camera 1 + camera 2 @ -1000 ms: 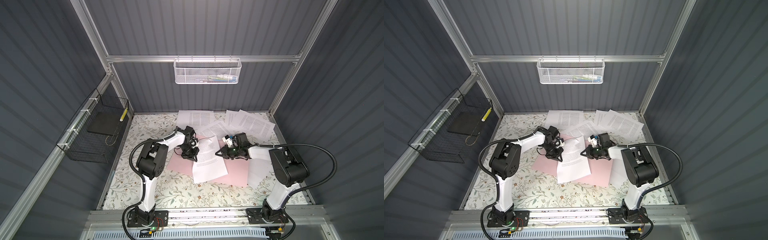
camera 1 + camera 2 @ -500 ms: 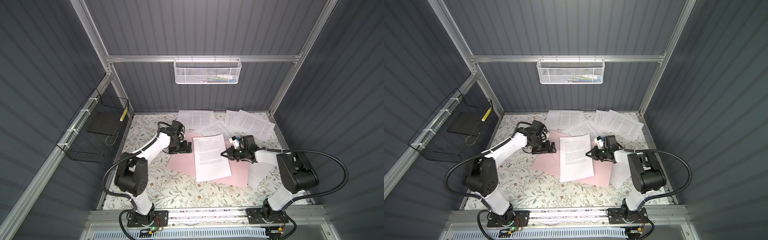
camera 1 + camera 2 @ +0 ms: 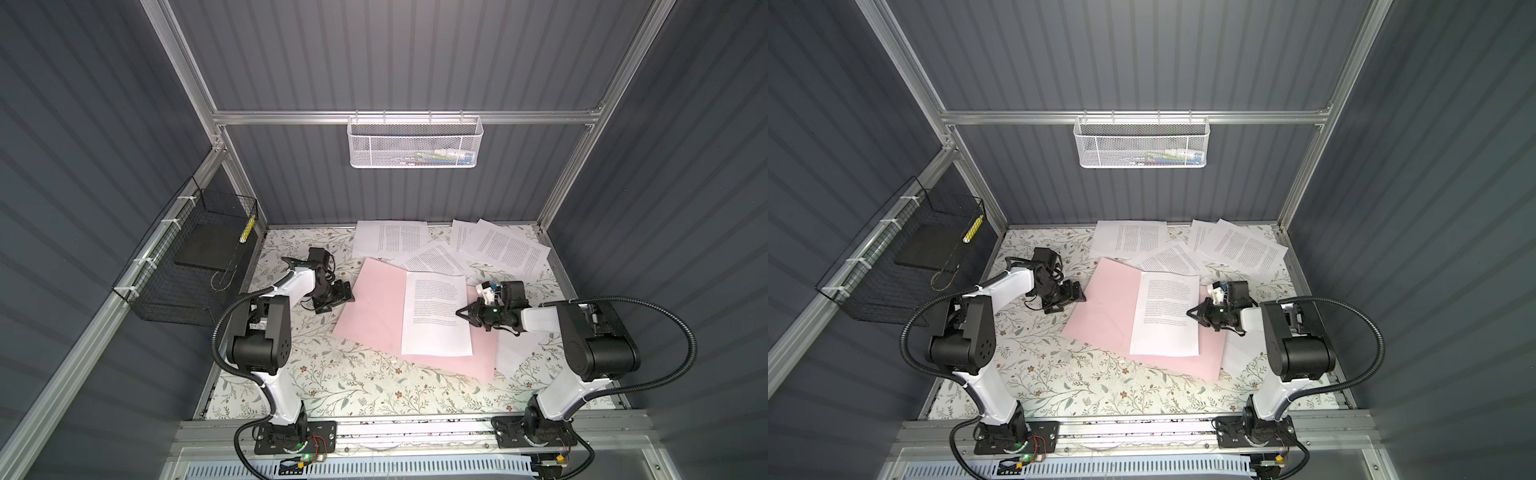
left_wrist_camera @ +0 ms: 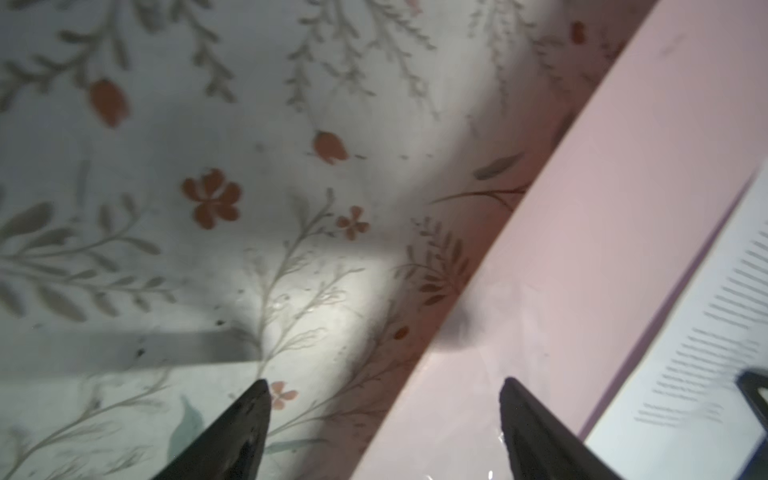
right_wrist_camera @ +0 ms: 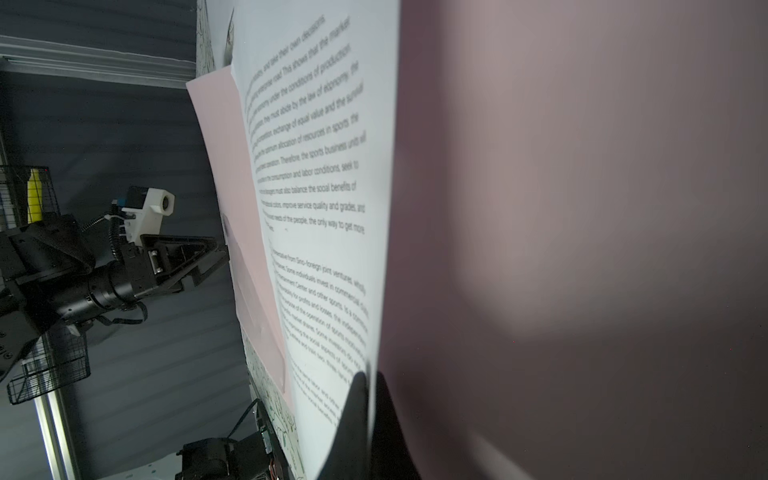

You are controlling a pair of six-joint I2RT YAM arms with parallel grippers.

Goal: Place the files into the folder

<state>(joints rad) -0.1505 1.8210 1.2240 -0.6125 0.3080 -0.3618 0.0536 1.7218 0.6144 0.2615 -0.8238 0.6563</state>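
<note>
Six sheets point(image 3: 511, 249): one sheet point(image 3: 436, 320) on the folder point(image 3: 374, 307), four at the back, one beside the folder near the right gripper point(image 3: 459, 312). One folder. Two grippers, counting the left gripper point(image 3: 338, 299). Two baskets: white basket point(image 3: 374, 145), black basket point(image 3: 166, 299), holding one slab point(image 3: 203, 249).

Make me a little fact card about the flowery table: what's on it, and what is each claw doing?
folder: pink, flat on the table
sheet: lies on the folder's right half
loose sheets: several, at the table's back
left claw: open, empty, over the folder's left edge
right claw: shut on the sheet's right edge
</note>
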